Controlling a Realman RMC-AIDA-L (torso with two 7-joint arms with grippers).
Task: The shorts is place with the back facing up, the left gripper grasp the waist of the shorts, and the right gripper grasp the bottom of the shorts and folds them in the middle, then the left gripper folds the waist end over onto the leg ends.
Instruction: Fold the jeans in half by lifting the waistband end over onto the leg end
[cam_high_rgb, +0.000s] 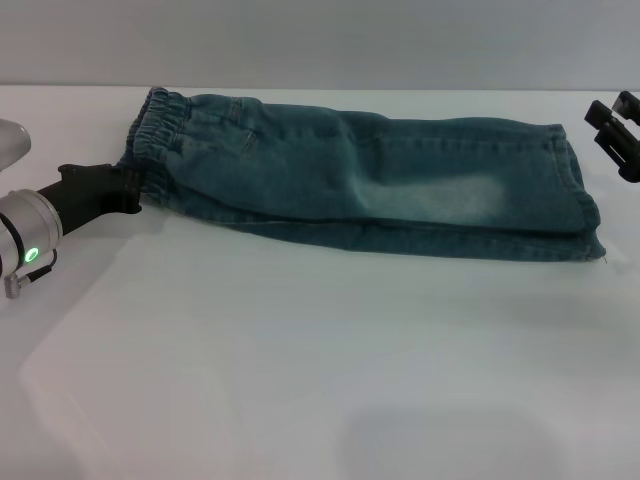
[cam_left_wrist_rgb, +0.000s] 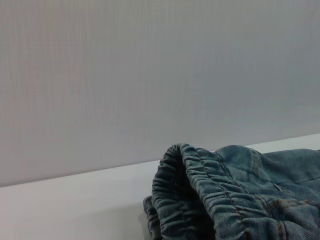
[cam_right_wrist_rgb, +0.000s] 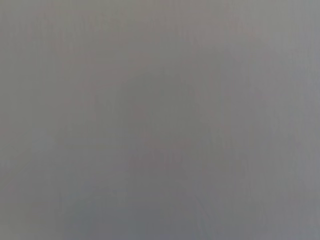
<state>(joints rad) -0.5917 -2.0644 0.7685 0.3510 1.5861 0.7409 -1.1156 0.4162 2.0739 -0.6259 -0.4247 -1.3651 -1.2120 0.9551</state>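
- shorts (cam_high_rgb: 370, 180) lie on the white table (cam_high_rgb: 300, 380), already folded lengthwise, one leg stacked on the other, running left to right across the far half
- waist (cam_high_rgb: 160, 135) at the left end, ruffled band bunched; leg ends (cam_high_rgb: 580, 200) at the right end, hems stacked
- my left gripper (cam_high_rgb: 128, 188) sits at the near corner of the waist, touching the denim; whether my fingers are pinching cloth or only against it, cannot tell from here
- my right gripper (cam_high_rgb: 615, 125) hangs well off the far right, apart from the hems, prongs look spread, holding nothing
- step in hand, as I judge it: carry the waist end over onto the leg ends
- to do it well: take both layers of the band, lift enough to clear the legs, travel straight right, land waist square on the hems
- left wrist view shows only the waist (cam_left_wrist_rgb: 200, 200) close up, my own fingers out of frame
- right wrist view is blank grey, nothing readable
- right gripper is cut by the frame edge
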